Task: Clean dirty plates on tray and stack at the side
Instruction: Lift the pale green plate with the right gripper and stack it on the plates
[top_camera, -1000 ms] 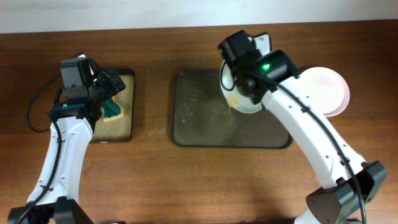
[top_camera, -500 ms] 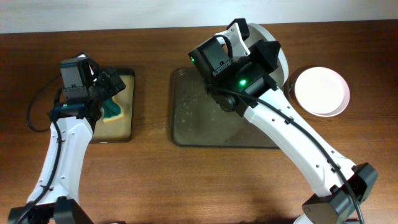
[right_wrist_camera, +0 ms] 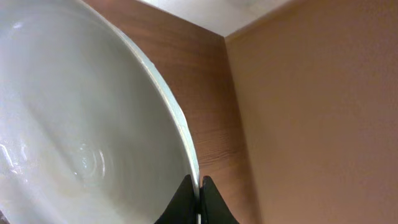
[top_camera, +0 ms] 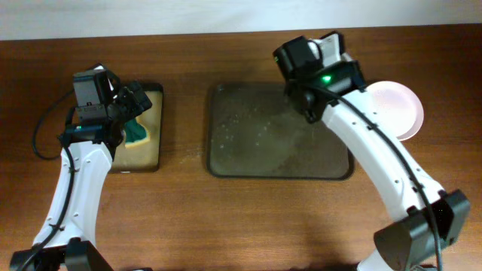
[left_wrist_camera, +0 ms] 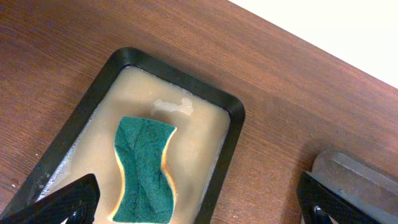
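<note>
Above far-right corner of large tray (top_camera: 256, 147), right gripper (right_wrist_camera: 199, 196) pinching rim of tilted white plate (right_wrist_camera: 81, 124), other plates (top_camera: 395, 109) stacked on table (top_camera: 226, 218) right of tray, left gripper (left_wrist_camera: 205, 202) spread wide over green sponge (left_wrist_camera: 144, 168) in small tray (left_wrist_camera: 231, 121)

No legible text, label, brand, number or sign is displayed on any surface in the three views.
</note>
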You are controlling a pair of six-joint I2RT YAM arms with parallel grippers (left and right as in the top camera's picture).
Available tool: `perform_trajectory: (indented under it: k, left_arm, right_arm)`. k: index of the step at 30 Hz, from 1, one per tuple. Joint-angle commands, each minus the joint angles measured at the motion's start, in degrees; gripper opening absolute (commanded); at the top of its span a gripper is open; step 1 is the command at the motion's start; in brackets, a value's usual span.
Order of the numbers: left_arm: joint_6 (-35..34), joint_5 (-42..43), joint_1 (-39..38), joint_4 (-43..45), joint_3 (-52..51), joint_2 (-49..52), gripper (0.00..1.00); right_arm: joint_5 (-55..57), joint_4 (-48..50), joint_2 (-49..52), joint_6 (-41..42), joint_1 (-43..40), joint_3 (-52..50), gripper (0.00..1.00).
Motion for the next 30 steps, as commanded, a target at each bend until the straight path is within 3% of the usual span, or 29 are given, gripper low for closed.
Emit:
perform_trajectory:
  k: [1, 6, 8, 12, 20, 23, 25, 26, 27, 30]
  left_arm:
    - [0.13, 0.22, 0.07, 0.04, 0.52, 0.09, 0.99]
    - [0.13, 0.24, 0.07, 0.02, 0.52, 0.09, 1.00]
    - [0.13, 0.24, 0.07, 0.04, 0.52, 0.09, 0.99]
    - [0.13, 0.24, 0.07, 0.04, 0.52, 0.09, 0.99]
    - [0.13, 0.24, 0.07, 0.04, 0.52, 0.09, 0.99]
    - [0.13, 0.22, 0.07, 0.04, 0.52, 0.09, 1.00]
    - [0.13, 0.24, 0.07, 0.04, 0.52, 0.09, 0.99]
    - [0.13, 0.24, 0.07, 0.02, 0.52, 0.09, 0.99]
    - [0.13, 0.24, 0.07, 0.04, 0.52, 0.09, 0.99]
    - [0.13, 0.24, 0.07, 0.04, 0.52, 0.09, 0.99]
  right_arm:
    - [-18.91, 2.62, -2.32, 7.74, -11.91, 0.33, 0.04]
    - [-54.80, 2.80, 2.84, 6.82, -34.49, 0.33, 0.04]
    - [-62.77, 2.80, 4.57, 6.80, -43.23, 0.33, 0.04]
    - [-63.10, 3.85, 8.81, 6.80, -52.78, 0.24, 0.04]
    - [-63.04, 8.48, 17.31, 6.80, -53.57, 0.24, 0.06]
    - [-63.08, 9.73, 18.49, 4.44, -53.55, 0.24, 0.29]
    - [-63.08, 9.86, 18.53, 2.43, -53.48, 0.24, 0.71]
    - [-63.08, 9.68, 18.40, 1.79, -53.51, 0.26, 0.81]
    - [-63.06, 9.01, 18.03, 1.86, -53.51, 0.26, 0.88]
    - [-63.06, 6.64, 15.76, 2.08, -53.62, 0.26, 0.93]
